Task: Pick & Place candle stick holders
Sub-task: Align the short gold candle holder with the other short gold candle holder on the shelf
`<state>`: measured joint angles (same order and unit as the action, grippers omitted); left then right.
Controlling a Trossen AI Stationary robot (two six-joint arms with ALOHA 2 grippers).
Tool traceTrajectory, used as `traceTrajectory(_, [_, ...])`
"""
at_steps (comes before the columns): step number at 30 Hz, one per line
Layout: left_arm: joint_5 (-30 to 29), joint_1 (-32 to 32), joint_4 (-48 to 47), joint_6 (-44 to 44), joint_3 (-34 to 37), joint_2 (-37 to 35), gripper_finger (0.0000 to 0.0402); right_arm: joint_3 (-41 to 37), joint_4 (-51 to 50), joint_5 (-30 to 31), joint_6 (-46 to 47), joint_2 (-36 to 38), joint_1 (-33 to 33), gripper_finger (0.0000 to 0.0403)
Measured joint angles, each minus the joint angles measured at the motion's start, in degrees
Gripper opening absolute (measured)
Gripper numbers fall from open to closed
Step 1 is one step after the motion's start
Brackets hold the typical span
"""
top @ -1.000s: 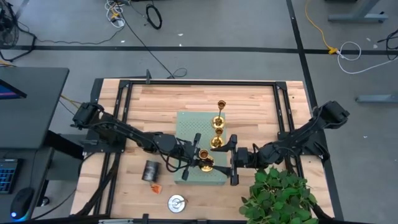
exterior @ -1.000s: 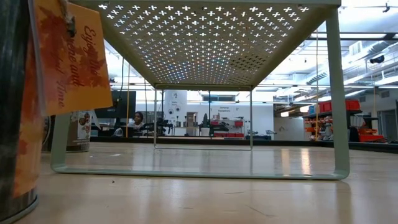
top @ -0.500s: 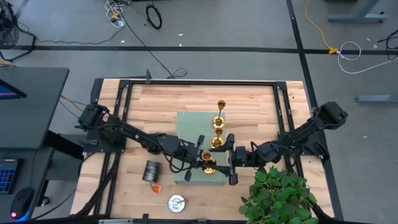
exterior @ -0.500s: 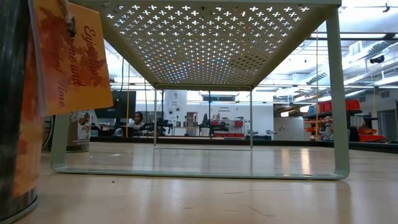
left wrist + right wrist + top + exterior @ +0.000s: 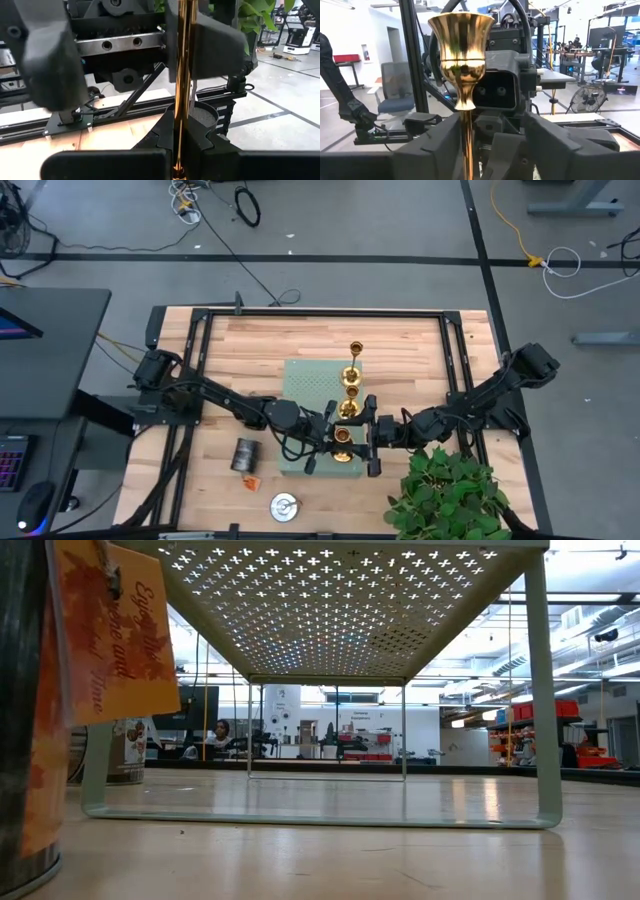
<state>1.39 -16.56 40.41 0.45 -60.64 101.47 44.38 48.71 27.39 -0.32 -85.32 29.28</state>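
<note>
Since the earlier frame, our left gripper (image 5: 322, 437) has carried the tall slender gold brass candle stick holder (image 5: 342, 436) further right along the pale green perforated metal board (image 5: 305, 385), closer to our right gripper (image 5: 371, 438). The left jaws are clenched on its stem; the right jaws are closing around it. If the left releases early, the holder could topple against the two gold brass holders (image 5: 350, 390) just behind.

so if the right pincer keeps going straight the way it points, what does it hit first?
The brass candle stick holder, whose stem already stands between the right pincer fingers. Directly behind it comes the left pincer, shut on that stem from the opposite side, though the depth between them is unclear.
</note>
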Motion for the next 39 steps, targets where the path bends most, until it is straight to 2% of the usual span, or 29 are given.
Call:
traceTrajectory(4, [0.0, 0.0, -0.2, -0.1, 0.0, 0.0, 0.0016, 0.0, -0.1, -0.1, 1.1, 0.0, 0.0, 0.0141])
traceTrajectory(9, [-0.1, 0.0, -0.3, -0.2, 0.0, 0.0, 0.0016, 0.0, -0.1, -2.4, 1.2, 0.0, 0.0, 0.0026])
traceTrajectory(10, [-0.1, 0.0, -0.4, -0.3, 0.0, 0.0, 0.0016, 0.0, -0.1, -2.8, 0.8, 0.0, 0.0, 0.0016])
traceTrajectory(14, [-0.1, 0.0, -0.4, -0.3, 0.0, 0.0, 0.0027, 0.0, 0.0, -2.9, 1.6, 0.0, 0.0, 0.0023])
traceTrajectory(21, [0.1, -0.1, -0.6, -0.9, 0.0, -0.1, 0.0064, 0.0, -0.1, -2.8, 1.5, 0.1, 0.4, 0.0009])
traceTrajectory(24, [0.1, -0.1, -1.8, -0.8, 0.0, -0.3, 0.0088, 0.0, -1.2, -2.4, 0.9, 1.0, 1.0, 0.0006])
traceTrajectory(27, [0.1, -0.1, -3.7, -0.8, 0.0, -1.3, 0.0117, 0.0, -4.1, 0.5, 0.9, 2.4, 2.0, 0.0006])
traceTrajectory(33, [0.0, -0.1, -10.2, -0.6, 0.1, -5.7, 0.0164, 0.0, -6.2, 5.1, 1.0, 3.1, 4.0, 0.0006])
traceTrajectory(39, [-0.2, -0.1, -18.6, -0.6, 0.1, -10.9, 0.0178, 0.0, -7.5, 5.5, 3.1, 3.1, 4.0, 0.0006])
